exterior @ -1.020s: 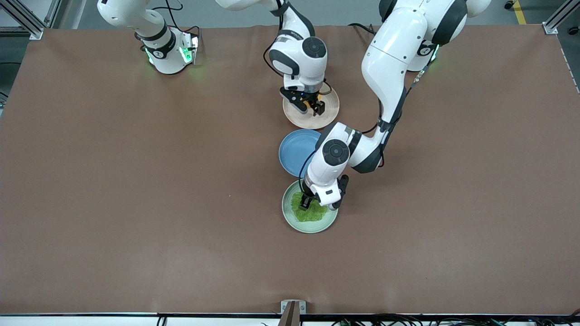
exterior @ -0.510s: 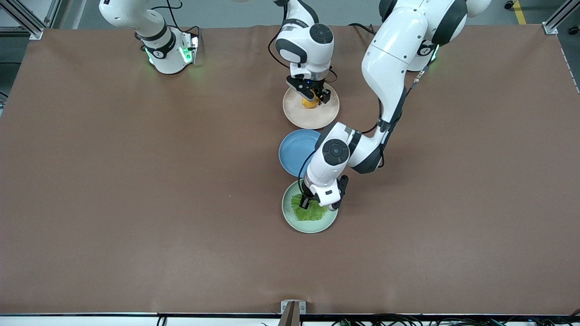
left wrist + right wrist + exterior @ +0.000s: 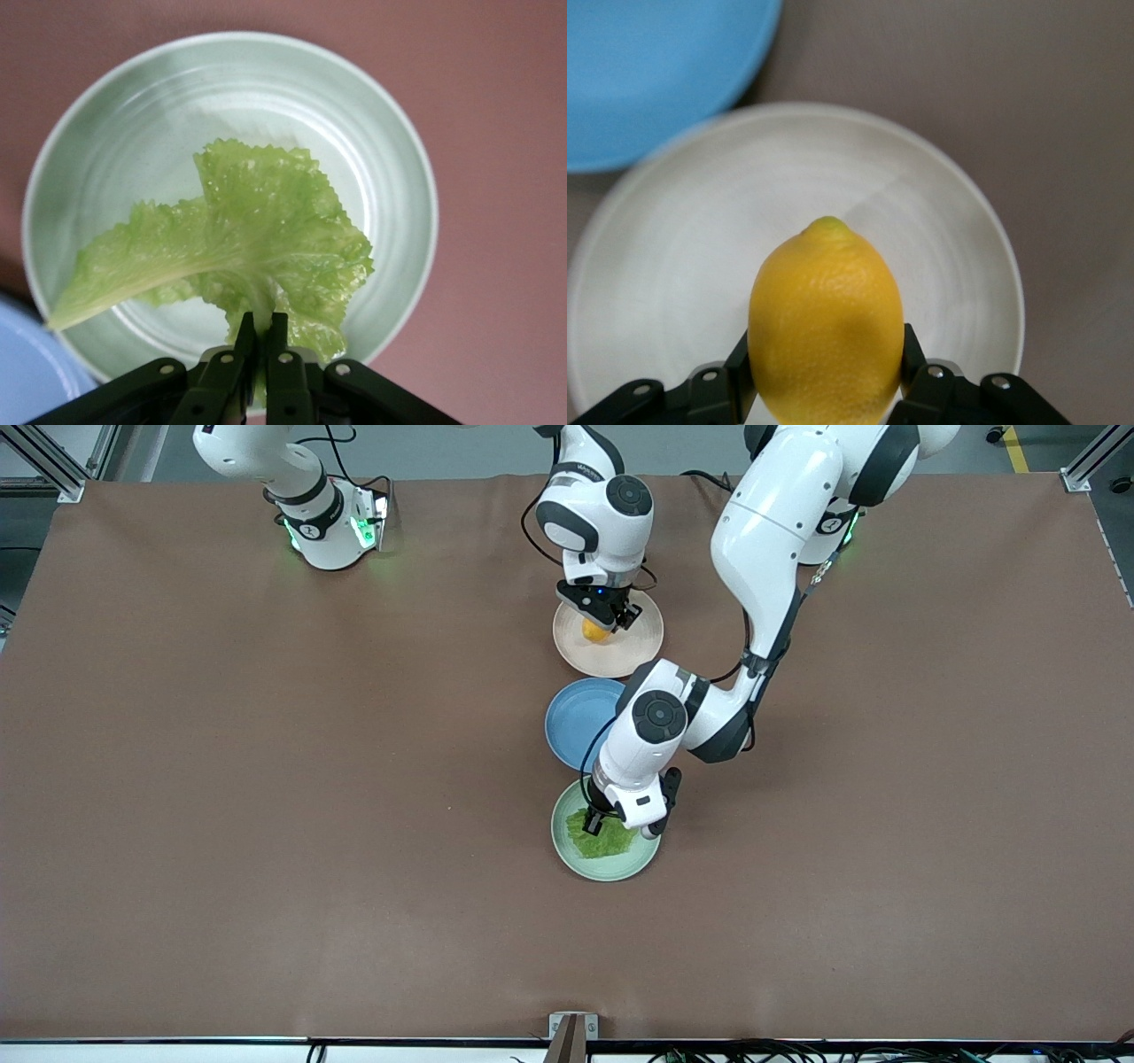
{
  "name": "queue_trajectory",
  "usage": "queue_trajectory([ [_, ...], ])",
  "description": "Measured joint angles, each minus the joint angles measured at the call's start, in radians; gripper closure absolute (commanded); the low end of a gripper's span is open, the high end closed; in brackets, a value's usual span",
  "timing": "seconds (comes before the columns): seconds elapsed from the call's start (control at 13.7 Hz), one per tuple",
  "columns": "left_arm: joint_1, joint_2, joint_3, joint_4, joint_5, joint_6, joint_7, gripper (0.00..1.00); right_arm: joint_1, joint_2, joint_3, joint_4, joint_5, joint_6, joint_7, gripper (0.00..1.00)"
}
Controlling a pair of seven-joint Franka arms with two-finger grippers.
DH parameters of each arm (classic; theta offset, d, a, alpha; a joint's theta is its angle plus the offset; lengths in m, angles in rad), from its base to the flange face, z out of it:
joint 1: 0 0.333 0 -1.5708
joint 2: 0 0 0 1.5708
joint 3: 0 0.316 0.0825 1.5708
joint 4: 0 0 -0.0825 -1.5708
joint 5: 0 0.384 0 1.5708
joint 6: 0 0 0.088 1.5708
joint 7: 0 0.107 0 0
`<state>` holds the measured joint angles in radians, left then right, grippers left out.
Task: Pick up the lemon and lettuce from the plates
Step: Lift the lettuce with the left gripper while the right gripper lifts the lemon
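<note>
Since the earlier frame, the right gripper (image 3: 603,617) had shifted a little over the beige plate (image 3: 633,648), closing on the lemon (image 3: 593,630), and the left arm's upper links had leaned slightly while its wrist stayed over the green plate (image 3: 613,866).

In the right wrist view, the lemon (image 3: 826,321) sat clamped between the right gripper's (image 3: 826,367) 2 dark fingers (image 3: 912,356), 1 pressed to each side, with a pointed end aimed away from the wrist. Below it lay the beige plate (image 3: 682,257), bare across its surface, and the rim of the blue plate (image 3: 647,71) showed just beside it.

On the table, the blue plate (image 3: 571,722) lay between the 2 task plates, the beige one farther from the front camera and the green one nearer.

The left gripper (image 3: 595,823) was down over the green plate with its fingers pinched together on the lettuce (image 3: 605,842). In the left wrist view, the left gripper (image 3: 260,341) nipped 1 edge of the lettuce (image 3: 257,239), and the leaf spread out over the green plate (image 3: 390,150), its paler stem tip reaching toward the plate's rim. Whether the leaf still touched the plate could not be told. A sliver of the blue plate (image 3: 22,372) showed beside the green one.
</note>
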<state>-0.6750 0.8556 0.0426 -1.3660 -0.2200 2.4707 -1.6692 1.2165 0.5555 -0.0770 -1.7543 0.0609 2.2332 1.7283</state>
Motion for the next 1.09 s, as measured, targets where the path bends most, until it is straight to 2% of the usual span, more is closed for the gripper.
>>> queue_trajectory([
  [0.22,0.031,-0.093,0.004,0.004,0.0,-0.152,0.035,0.97,-0.136,-0.175,-0.007,0.005,0.0,-0.155,-0.223,0.97],
  [0.36,0.075,-0.181,0.005,-0.003,0.0,-0.28,0.11,0.97,-0.262,-0.286,-0.011,-0.049,-0.001,-0.185,-0.423,0.97],
  [0.51,0.131,-0.278,0.005,-0.042,0.0,-0.423,0.242,0.98,-0.411,-0.356,-0.014,-0.123,-0.001,-0.185,-0.638,0.97],
  [0.73,0.231,-0.424,0.007,-0.174,0.0,-0.572,0.531,0.98,-0.636,-0.38,-0.015,-0.182,-0.001,-0.178,-0.958,0.97],
  [1.09,0.377,-0.612,0.01,-0.48,0.069,-0.578,0.985,0.97,-0.947,-0.38,-0.015,-0.218,0.0,-0.16,-1.432,0.96],
])
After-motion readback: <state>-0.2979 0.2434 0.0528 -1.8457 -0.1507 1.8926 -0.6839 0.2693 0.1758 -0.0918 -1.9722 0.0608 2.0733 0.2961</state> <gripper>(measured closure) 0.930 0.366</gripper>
